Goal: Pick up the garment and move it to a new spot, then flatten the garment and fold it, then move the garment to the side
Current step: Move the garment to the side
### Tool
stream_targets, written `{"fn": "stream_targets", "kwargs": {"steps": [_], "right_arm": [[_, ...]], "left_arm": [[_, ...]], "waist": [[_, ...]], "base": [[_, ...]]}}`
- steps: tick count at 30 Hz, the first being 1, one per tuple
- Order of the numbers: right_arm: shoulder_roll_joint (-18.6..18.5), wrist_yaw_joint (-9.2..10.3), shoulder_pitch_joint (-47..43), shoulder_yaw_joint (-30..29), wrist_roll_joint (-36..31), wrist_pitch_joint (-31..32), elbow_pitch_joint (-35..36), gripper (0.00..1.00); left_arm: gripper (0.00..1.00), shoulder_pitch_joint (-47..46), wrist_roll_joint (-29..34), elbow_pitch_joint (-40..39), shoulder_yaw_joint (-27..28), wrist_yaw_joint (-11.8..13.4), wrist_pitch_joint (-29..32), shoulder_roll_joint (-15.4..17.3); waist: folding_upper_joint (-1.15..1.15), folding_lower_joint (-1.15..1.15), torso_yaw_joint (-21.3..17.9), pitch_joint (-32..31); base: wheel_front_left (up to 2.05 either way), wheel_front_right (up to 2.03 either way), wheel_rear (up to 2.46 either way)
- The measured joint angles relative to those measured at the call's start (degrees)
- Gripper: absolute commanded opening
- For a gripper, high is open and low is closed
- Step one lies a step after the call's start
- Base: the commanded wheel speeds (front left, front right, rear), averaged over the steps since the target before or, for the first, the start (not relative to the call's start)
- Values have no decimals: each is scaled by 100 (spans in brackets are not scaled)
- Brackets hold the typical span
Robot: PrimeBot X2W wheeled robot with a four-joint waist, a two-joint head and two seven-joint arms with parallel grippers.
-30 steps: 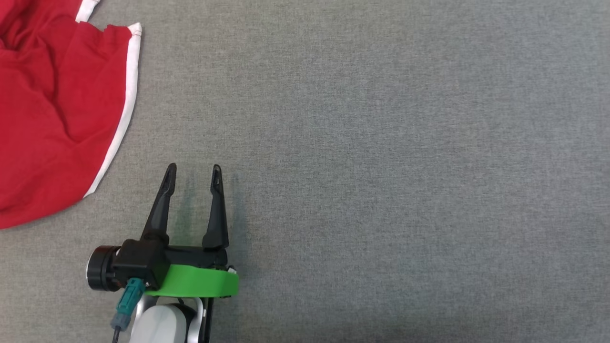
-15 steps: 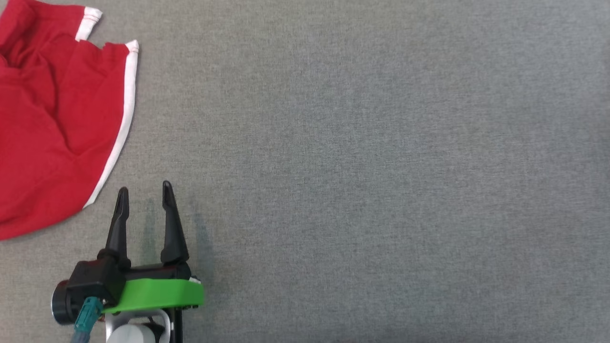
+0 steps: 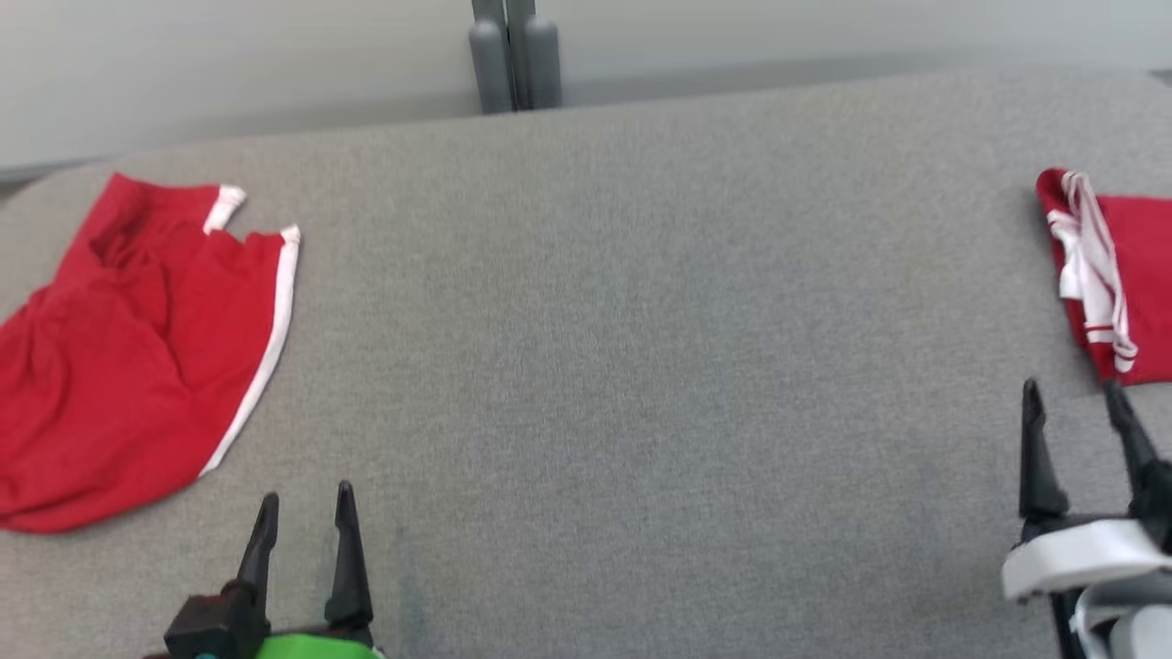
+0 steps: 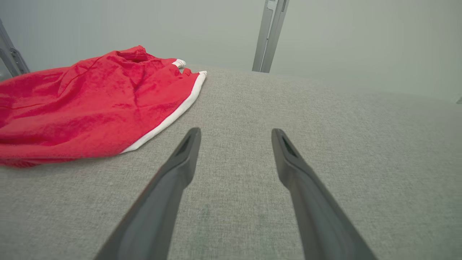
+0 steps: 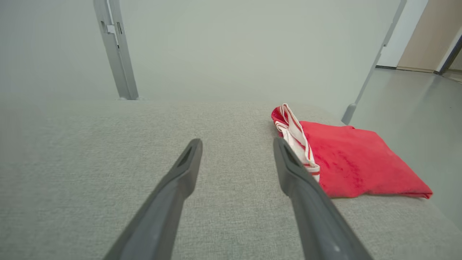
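Grey cloth covers the table (image 3: 641, 366). My left tool (image 3: 307, 492) and right tool (image 3: 1072, 387) both stand open, holding nothing. 1 folded garment (image 3: 1135, 275) lies by the table's right edge and 1 loose garment (image 3: 119, 366) lies far left. A careless right-tool nudge could push the folded garment off or undo its fold.
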State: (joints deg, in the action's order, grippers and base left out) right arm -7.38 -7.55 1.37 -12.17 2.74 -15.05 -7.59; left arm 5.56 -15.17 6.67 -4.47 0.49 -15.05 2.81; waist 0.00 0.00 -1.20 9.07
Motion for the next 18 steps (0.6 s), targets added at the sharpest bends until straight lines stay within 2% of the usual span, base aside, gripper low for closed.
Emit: {"fn": "stream_targets", "kwargs": {"steps": [1,8,13,18], "right_arm": [[119,2,-135,33,-4,0,32,100],[346,2,-698,191,-109,0,40,100],[421,2,-803,233,-136,0,-1,100],[438,3,-808,292,-136,0,-26,100]], "left_arm": [[100,60,10,68,20,-16,1,0],[100,233,70,375,65,-183,1,1],[100,233,70,470,20,-294,0,1],[100,221,66,490,9,-301,0,1]], "waist": [[0,0,-9,-118],[0,0,-56,-735],[0,0,-71,-946],[0,0,-59,-980]], "base": [[0,0,0],[0,0,0],[0,0,0],[0,0,0]]}}
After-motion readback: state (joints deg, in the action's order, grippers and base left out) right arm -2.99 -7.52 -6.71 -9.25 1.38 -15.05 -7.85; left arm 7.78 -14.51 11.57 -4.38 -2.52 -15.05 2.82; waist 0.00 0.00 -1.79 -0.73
